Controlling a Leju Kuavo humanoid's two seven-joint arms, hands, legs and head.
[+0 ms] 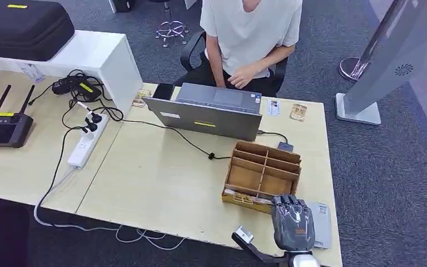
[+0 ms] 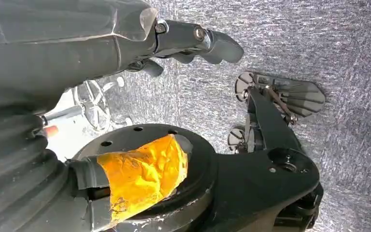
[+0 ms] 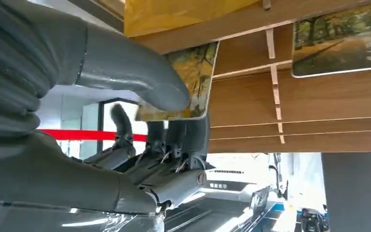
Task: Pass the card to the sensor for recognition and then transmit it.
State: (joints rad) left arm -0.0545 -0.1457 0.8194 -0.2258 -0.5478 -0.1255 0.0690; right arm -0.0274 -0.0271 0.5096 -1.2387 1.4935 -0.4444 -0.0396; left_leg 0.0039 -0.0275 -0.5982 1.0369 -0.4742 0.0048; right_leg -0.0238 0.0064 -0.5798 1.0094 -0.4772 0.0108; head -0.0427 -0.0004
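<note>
A card (image 3: 196, 67) printed with autumn trees stands at the front of the wooden slotted box (image 3: 294, 96). My right hand (image 3: 125, 96) pinches it, the thumb lying on its face and the dark fingers (image 3: 174, 137) behind its edge. A second card (image 3: 343, 41) stays in a neighbouring slot. From the head view, my right hand (image 1: 293, 222) is at the near edge of the wooden box (image 1: 262, 173), by the table's front right corner. A flat grey sensor pad (image 1: 322, 225) lies just right of that hand. My left hand (image 2: 193, 41) hangs over the carpet and holds nothing.
A grey laptop (image 1: 211, 111) stands behind the box, and a person (image 1: 250, 39) sits at it. Its cable (image 1: 200, 149) crosses the table. A power strip (image 1: 86, 142), a black controller (image 1: 3, 128) and a black case (image 1: 22, 25) are to the left. A white stand (image 1: 389, 61) is at right.
</note>
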